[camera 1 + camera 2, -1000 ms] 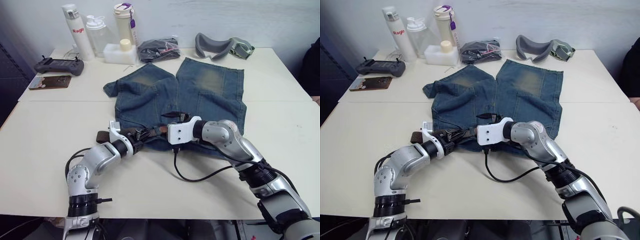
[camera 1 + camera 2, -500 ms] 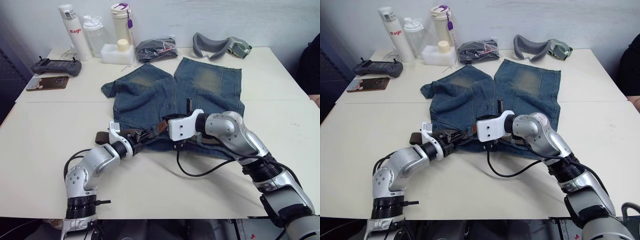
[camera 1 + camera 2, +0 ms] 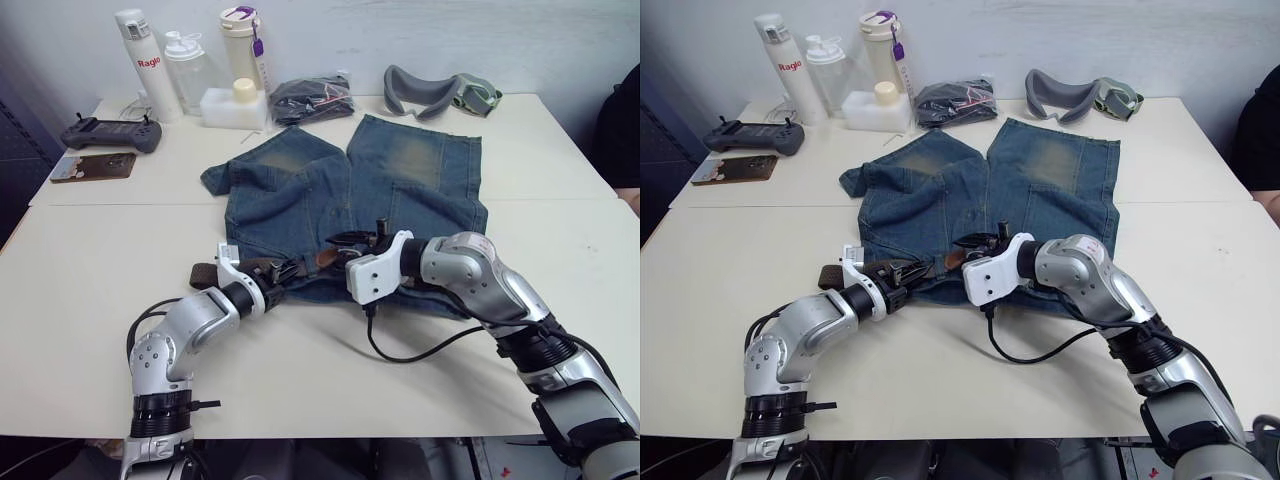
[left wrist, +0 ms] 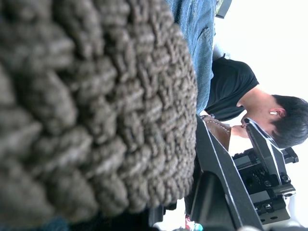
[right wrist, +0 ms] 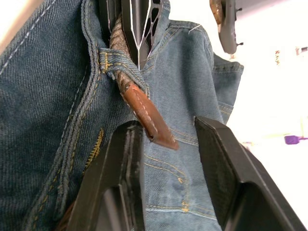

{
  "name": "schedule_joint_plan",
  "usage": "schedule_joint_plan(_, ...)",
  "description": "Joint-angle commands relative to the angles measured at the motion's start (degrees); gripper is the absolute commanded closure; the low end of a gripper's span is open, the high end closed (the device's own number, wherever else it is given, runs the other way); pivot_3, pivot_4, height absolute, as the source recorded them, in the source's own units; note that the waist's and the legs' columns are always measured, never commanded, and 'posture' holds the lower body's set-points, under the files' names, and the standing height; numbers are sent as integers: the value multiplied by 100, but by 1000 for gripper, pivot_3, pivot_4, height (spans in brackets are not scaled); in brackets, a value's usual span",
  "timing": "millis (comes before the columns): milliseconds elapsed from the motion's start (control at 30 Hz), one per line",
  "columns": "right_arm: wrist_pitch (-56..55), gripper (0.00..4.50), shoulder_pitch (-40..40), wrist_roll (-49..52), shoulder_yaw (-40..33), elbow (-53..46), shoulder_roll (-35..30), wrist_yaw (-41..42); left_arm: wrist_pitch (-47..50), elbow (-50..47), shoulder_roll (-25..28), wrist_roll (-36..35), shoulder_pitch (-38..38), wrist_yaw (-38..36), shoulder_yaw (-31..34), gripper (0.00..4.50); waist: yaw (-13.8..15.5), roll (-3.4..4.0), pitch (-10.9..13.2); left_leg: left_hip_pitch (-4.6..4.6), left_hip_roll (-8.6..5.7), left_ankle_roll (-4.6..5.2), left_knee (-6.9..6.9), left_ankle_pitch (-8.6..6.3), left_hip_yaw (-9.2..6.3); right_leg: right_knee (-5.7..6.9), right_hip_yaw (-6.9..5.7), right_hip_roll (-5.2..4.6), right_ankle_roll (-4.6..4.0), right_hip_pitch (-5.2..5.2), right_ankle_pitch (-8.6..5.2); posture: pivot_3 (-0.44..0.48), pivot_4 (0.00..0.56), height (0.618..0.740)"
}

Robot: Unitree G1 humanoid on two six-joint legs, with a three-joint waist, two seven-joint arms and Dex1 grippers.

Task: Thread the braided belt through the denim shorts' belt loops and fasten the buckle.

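Observation:
The denim shorts lie flat on the table, waistband toward me. The braided belt runs along the waistband and passes through one of the belt loops. Its tan tip sticks out past that loop. My left gripper is shut on the braided belt just left of the loop. My right gripper is open, one finger on each side of the tan tip without touching it. A dark brown end of the strap lies behind my left wrist. The buckle is hidden.
Bottles, a black fabric bundle and a grey goggle strap line the far edge. A controller sits far left. A black cable loops on the table under my right arm. A person sits at the right.
My right gripper lifted and rolled, and its fingers now straddle the tan tip. My left gripper has kept its hold in the same place.

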Motion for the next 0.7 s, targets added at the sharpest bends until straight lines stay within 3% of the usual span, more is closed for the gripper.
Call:
schedule_joint_plan(33, -218, 2624, 39, -10, -61, -59, 58, -168, 9, 87, 3, -59, 56, -62, -112, 4500, 0, 0, 0, 0, 0, 0, 0, 0, 0, 0, 0, 0, 0, 0, 0, 0, 150, 641)
schedule_joint_plan(133, -241, 2624, 41, 9, -69, -38, 86, -182, 3, 81, 10, -59, 57, -66, -120, 4500, 0, 0, 0, 0, 0, 0, 0, 0, 0, 0, 0, 1, 0, 0, 0, 0, 150, 641)
schedule_joint_plan(233, -273, 3439, 23, 92, -69, -8, 113, -137, -18, 50, 34, -59, 52, -199, -18, 4500, 0, 0, 0, 0, -1, 0, 0, 0, 0, 0, 0, 3, 0, 0, 0, 0, 150, 641)
schedule_joint_plan(300, -303, 4376, 9, 108, -74, 29, 114, -120, 92, 4, 202, -59, 68, -297, -12, 4500, -6, 0, 0, 0, 0, 0, 0, 0, 0, 1, 0, 4, -1, -1, 0, 0, 150, 641)
schedule_joint_plan(367, -330, 4472, -12, 113, -81, 74, 113, -103, 195, -60, 406, -59, 98, -379, -9, 4500, -25, 0, 1, 0, 2, 0, -1, 0, 0, 1, 1, 3, -1, -3, 0, 0, 150, 641)
schedule_joint_plan(600, -622, 4500, -200, 173, -155, 403, 44, -93, 823, -508, 1019, -59, 582, -1055, 407, 1453, -55, 2, 1, 0, 10, -3, -6, -2, 1, 3, 1, 6, -3, -12, -1, 0, 150, 641)
schedule_joint_plan(700, -1058, 4500, -386, 400, -272, 674, -169, 23, 1358, -751, 1873, -59, 945, -2037, 734, 104, -102, 4, 4, 0, 15, -5, -8, -3, 5, 6, 2, 6, -9, -18, -5, 0, 150, 641)
